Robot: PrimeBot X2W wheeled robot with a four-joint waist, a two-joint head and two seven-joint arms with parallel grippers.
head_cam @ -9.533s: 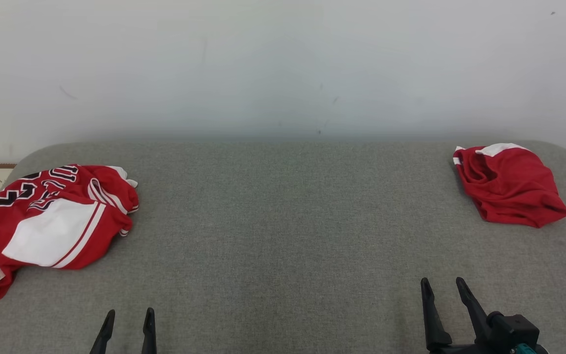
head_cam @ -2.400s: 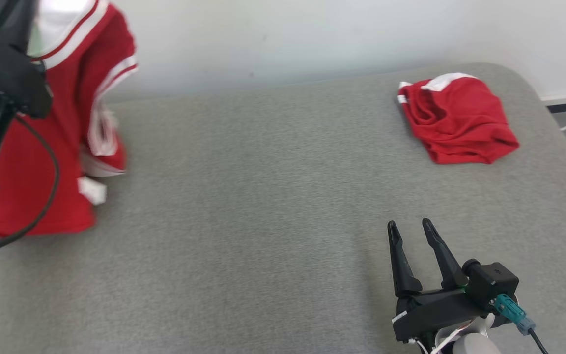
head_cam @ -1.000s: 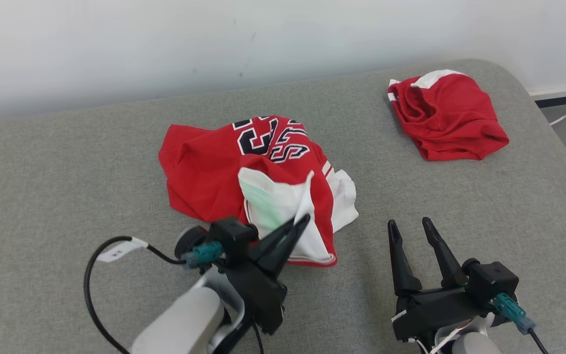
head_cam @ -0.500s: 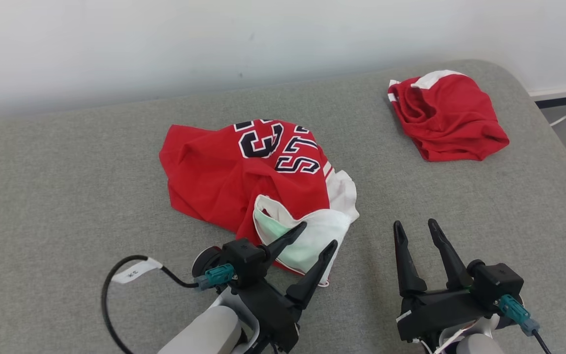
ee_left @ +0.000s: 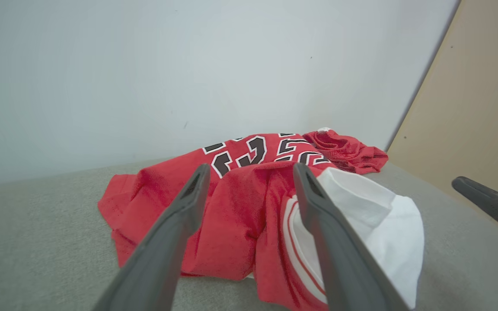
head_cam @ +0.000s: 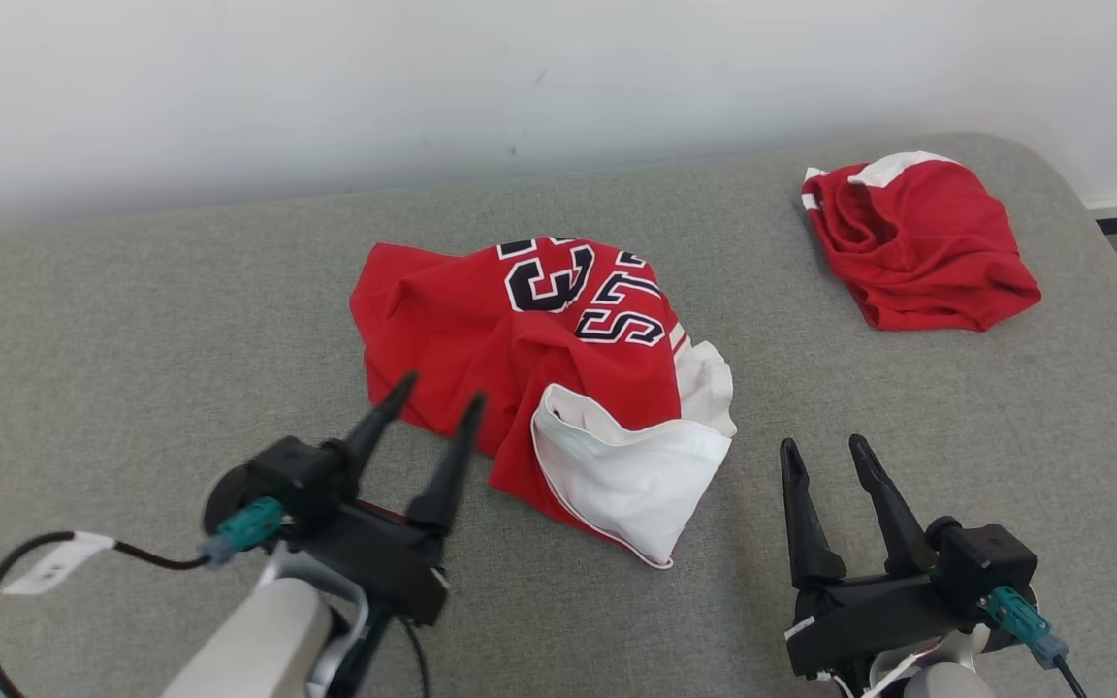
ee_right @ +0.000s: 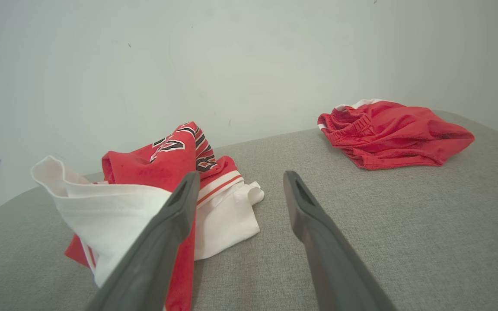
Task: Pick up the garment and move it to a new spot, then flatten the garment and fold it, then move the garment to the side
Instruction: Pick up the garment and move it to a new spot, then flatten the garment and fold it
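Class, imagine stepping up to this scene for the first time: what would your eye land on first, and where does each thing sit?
A crumpled red jersey with black numerals and a white panel lies in the middle of the grey surface. A smaller red garment sits bunched at the far right corner. Nearer the viewer, the left end effector and right end effector both stand open, holding nothing.

Jersey [head_cam: 462, 320] at middle of padded table [head_cam: 132, 320] — shorts [head_cam: 922, 247] behind, far right.
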